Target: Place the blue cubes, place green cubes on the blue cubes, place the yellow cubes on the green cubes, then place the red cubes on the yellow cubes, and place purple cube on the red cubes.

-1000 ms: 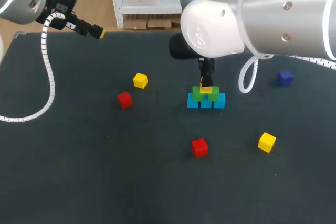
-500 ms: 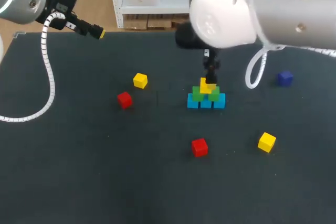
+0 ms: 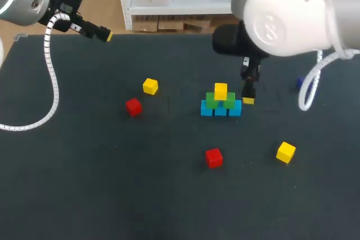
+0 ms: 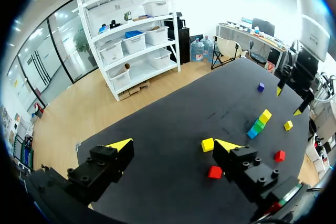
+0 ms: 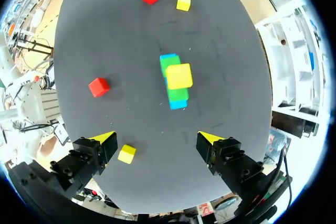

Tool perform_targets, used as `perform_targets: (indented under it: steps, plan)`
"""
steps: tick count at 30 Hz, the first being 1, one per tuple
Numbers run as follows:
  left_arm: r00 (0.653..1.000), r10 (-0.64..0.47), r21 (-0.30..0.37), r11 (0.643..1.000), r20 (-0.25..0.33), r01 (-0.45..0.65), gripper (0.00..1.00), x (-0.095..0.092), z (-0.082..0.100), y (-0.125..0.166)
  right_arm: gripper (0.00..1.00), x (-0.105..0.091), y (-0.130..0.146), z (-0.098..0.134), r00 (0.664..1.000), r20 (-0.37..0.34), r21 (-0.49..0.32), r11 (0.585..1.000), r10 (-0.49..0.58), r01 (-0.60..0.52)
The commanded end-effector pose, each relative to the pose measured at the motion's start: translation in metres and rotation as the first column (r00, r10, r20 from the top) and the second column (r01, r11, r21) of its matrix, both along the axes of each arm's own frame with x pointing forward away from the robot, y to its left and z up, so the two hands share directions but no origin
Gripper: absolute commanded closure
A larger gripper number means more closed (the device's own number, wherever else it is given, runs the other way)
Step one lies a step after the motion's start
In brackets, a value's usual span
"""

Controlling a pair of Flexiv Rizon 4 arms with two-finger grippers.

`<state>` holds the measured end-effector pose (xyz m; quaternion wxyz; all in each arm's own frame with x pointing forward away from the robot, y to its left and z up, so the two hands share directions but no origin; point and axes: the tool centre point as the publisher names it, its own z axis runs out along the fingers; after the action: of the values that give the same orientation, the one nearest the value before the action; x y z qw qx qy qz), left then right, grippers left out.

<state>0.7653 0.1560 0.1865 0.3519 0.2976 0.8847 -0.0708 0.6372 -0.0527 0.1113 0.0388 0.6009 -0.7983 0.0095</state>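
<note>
A row of blue cubes (image 3: 220,109) carries two green cubes (image 3: 220,100), and one yellow cube (image 3: 220,90) sits on top. My right gripper (image 3: 248,96) hangs just right of this stack, open and empty. In the right wrist view the stacked yellow cube (image 5: 179,75) lies ahead of the open right gripper (image 5: 157,139), well clear of its fingers. Loose on the table are a yellow cube (image 3: 150,86), a red cube (image 3: 133,106), a second red cube (image 3: 214,157) and another yellow cube (image 3: 286,152). The purple cube (image 3: 299,83) is half hidden by my right arm's cable. My left gripper (image 3: 103,34) is open at the far left edge.
The left wrist view looks across the table from the far left corner, with the left gripper (image 4: 173,144) open over bare dark mat (image 4: 168,124). The stack (image 4: 260,123) and the right gripper (image 4: 290,101) show far off in it.
My right gripper has opened, left the yellow cube on the green cubes, and moved to the right of the stack. The left arm has not moved.
</note>
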Motion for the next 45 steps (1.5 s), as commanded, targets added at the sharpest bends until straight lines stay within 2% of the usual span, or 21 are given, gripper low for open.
perform_targets:
  steps: [1, 10, 19, 25, 27, 30, 45]
  plan:
    - [1.0, -0.004, -0.004, 1.0, 0.002, 0.004, 0.0, 0.0, 0.0, 0.001, 0.0, -0.022, -0.01, 0.0, 0.997, 0.075, 0.015, 1.0, -0.022, 0.021]
    - [1.0, -0.004, -0.004, 1.0, 0.002, 0.004, 0.0, 0.0, 0.0, 0.001, 0.0, -0.059, -0.028, -0.006, 0.99, 0.067, -0.003, 0.992, -0.126, 0.127]
    - [1.0, -0.004, -0.004, 1.0, 0.002, 0.004, 0.0, 0.0, 0.0, 0.001, 0.0, -0.085, -0.053, -0.038, 0.983, 0.015, 0.016, 0.983, -0.182, 0.182]
    - [1.0, -0.004, -0.004, 1.0, 0.002, 0.004, 0.0, 0.0, 0.0, 0.001, 0.0, -0.091, -0.06, -0.052, 0.973, 0.0, 0.034, 0.972, -0.232, 0.232]
    - [1.0, -0.004, -0.004, 1.0, 0.002, 0.004, 0.0, 0.0, 0.0, 0.001, 0.0, -0.093, -0.058, -0.057, 0.968, -0.003, 0.014, 0.968, -0.25, 0.25]
    - [1.0, -0.004, -0.004, 1.0, 0.002, 0.004, 0.0, 0.0, 0.0, 0.001, 0.0, -0.095, -0.056, -0.07, 0.969, -0.031, 0.044, 0.968, -0.245, 0.246]
    - [1.0, -0.004, -0.004, 1.0, 0.002, 0.004, 0.0, 0.0, 0.0, 0.001, 0.0, -0.1, -0.062, -0.1, 0.947, -0.093, -0.007, 0.951, -0.308, 0.309]
